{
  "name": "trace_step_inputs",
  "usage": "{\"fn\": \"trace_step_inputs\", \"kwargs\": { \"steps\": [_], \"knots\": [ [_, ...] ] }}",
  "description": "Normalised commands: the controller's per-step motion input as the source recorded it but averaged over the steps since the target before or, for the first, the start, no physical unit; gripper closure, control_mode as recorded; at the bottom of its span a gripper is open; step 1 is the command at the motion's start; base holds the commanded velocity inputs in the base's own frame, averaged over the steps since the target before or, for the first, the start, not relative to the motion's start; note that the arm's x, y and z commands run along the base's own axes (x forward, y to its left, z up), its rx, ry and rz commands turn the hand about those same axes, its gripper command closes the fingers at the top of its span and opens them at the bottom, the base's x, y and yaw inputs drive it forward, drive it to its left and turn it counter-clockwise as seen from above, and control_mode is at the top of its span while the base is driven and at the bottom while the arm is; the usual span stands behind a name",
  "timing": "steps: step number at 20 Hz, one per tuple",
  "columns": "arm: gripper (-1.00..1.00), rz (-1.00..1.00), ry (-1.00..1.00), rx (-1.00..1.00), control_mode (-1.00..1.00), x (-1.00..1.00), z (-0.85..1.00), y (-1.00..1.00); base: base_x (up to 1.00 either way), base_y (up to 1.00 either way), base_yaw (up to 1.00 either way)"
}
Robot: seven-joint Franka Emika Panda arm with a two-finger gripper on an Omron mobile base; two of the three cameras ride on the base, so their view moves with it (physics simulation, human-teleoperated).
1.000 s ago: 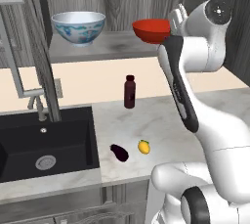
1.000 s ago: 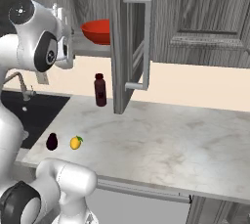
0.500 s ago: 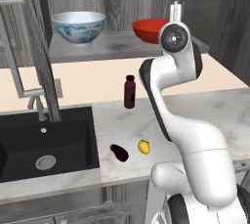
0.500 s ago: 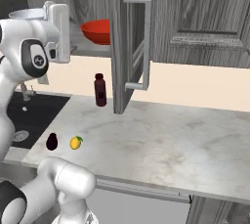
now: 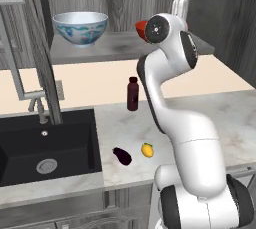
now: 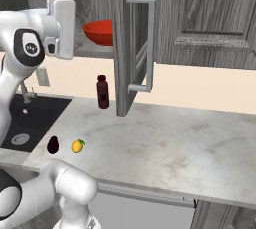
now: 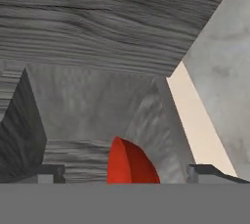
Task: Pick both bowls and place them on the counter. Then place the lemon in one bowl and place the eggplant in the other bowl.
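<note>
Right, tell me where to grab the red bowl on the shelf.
Take the red bowl by its rim on the side facing the open cupboard front. It is shallow and wide, so only its thin edge fits between the fingers. The open pincer already faces it; probably come in level, one finger inside.

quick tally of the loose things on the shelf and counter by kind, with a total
Bowls: 2, a white floral bowl and a glossy red bowl, both on the shelf
Bottles: 1, a dark maroon bottle
Lemons: 1, a small yellow lemon
Eggplants: 1, a dark purple eggplant
Total: 5
</note>
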Motion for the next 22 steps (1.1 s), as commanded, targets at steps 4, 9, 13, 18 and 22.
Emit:
{"fn": "trace_step_inputs", "kwargs": {
  "steps": [4, 9, 13, 18, 22],
  "knots": [
    [-1.00, -0.21, 0.09, 0.13, -1.00, 0.01, 0.09, 0.00, 0.00, 0.00, 0.00],
    [-1.00, -0.09, -0.04, 0.19, -1.00, 0.10, -0.18, 0.02, 0.00, 0.00, 0.00],
    [-1.00, -0.01, -0.12, 0.27, -1.00, 0.21, -0.31, 0.08, 0.00, 0.00, 0.00],
    [-1.00, 0.00, -0.14, 0.24, -1.00, 0.24, -0.33, 0.10, 0.00, 0.00, 0.00],
    [-1.00, 0.00, -0.01, 0.13, -1.00, 0.25, -0.30, 0.16, 0.00, 0.00, 0.00]
  ]
}}
